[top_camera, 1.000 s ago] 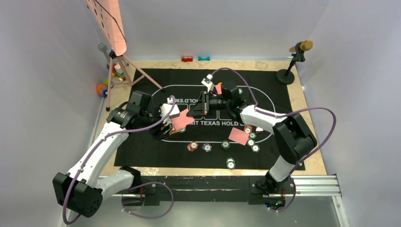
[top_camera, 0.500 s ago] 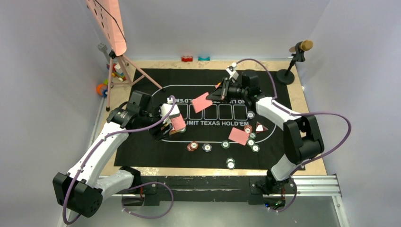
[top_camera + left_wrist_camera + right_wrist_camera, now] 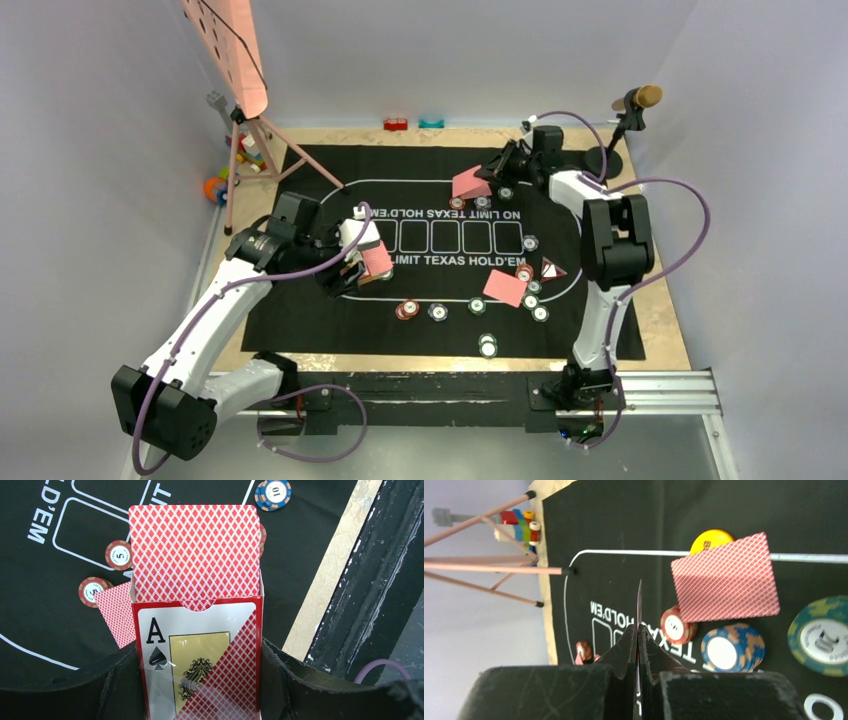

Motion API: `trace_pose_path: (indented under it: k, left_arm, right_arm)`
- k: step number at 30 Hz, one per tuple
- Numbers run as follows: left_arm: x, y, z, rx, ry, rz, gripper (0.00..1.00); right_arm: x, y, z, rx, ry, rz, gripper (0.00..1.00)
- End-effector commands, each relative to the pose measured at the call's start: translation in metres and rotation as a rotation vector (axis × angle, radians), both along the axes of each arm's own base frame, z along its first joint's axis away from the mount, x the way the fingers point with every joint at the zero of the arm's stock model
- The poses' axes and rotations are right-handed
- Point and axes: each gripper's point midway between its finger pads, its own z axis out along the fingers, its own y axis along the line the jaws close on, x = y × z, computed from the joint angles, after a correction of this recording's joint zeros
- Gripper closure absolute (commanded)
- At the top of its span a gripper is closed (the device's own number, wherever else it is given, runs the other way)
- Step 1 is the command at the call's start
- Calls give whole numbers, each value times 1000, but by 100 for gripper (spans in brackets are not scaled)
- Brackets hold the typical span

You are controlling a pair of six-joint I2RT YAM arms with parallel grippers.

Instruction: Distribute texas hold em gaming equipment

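My left gripper (image 3: 197, 680) (image 3: 352, 262) is shut on a red card box (image 3: 197, 650) printed with an ace of spades. Red-backed playing cards (image 3: 195, 552) stick out of its open top. Over the mat's far side, my right gripper (image 3: 639, 627) (image 3: 492, 172) is shut on a single card (image 3: 640, 602) (image 3: 468, 185), seen edge-on in the right wrist view. Below it another card (image 3: 726, 580) lies partly on a yellow disc (image 3: 710, 540), with a red chip (image 3: 678, 626), a blue-and-orange chip (image 3: 732, 649) and a green chip (image 3: 824, 635) beside it. One more card (image 3: 505, 288) and several chips (image 3: 438, 311) lie on the near half.
The black mat (image 3: 300, 300) covers most of the table. A pink tripod stand (image 3: 255, 130) with toy blocks (image 3: 240, 160) at its feet is at the back left. A microphone on a stand (image 3: 625, 110) is at the back right. Two small blocks (image 3: 397, 124) lie at the far edge.
My right arm has swung from beside the deck at the mat's middle to the far right side, carrying one card. The left arm and the box have stayed still.
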Motion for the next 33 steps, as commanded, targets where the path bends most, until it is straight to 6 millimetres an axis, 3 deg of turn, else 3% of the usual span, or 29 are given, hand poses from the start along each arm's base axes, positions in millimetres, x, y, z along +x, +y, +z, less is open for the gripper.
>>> trace_pose_path:
  k: [1, 10, 15, 19, 23, 27, 30, 33]
  left_arm:
    - [5, -3, 18, -45, -62, -5, 62]
    - [6, -3, 18, -45, -61, -5, 64]
    - [5, -4, 17, -45, -54, -10, 68]
    - [5, -4, 17, -50, -53, -10, 68]
    - [5, -4, 17, -50, -52, -9, 67]
    - [4, -4, 17, -51, -50, -7, 68]
    - [4, -4, 16, -49, -49, -8, 68]
    - [5, -4, 15, -50, -49, -7, 68]
  right_arm:
    - [31, -1, 6, -61, -57, -20, 100]
    - [51, -10, -18, -145, -15, -50, 100]
    - [45, -20, -40, -220, 46, -65, 83]
    - [40, -25, -45, -243, 59, -76, 67]
    - [39, -28, -35, -250, 48, -95, 55]
    - [36, -32, -11, -253, 12, -119, 51]
    - [27, -27, 24, -220, -52, -115, 51]
    - [0, -4, 60, -151, -125, -51, 47]
